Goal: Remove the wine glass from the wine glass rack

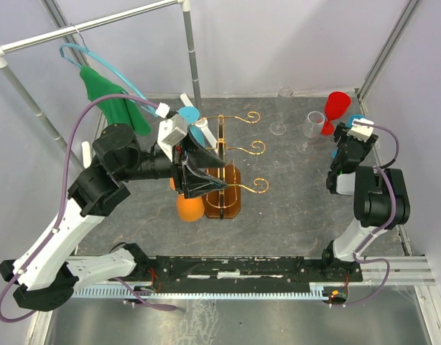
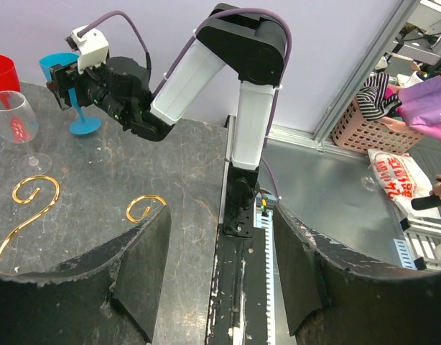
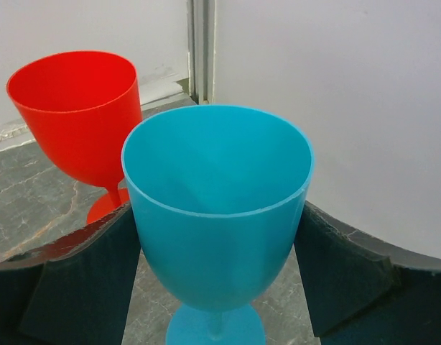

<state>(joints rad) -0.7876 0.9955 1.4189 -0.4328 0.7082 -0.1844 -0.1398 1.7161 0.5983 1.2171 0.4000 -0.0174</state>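
1. My right gripper (image 3: 217, 244) was spread wide around the bowl of a blue cup (image 3: 217, 208), one finger on each side. The pads (image 3: 84, 280) lay close against the bowl, but I could not tell whether they pressed it. The cup stood on its foot at the far right corner of the table (image 1: 292, 208), and its bowl showed only its own blue wall.
2. A red cup (image 3: 77, 115) stood upright just behind the blue one, to its left.
3. My left gripper (image 2: 220, 215) was spread with nothing between its fingers. It hung over the left side of the rack (image 1: 228, 180).
4. The rack stood upright near the middle of the table on its brown wooden base, with three curled gold arms reaching right.
5. An orange glass (image 1: 189, 208) sat just beside the base on the left, partly under my left gripper. I could not tell whether it hung or stood. A teal glass (image 1: 189, 113) showed near the rack's far end.
6. Two clear glasses (image 1: 312, 123) stood between the rack and my right gripper, and a green cloth (image 1: 109, 100) hung at the far left.
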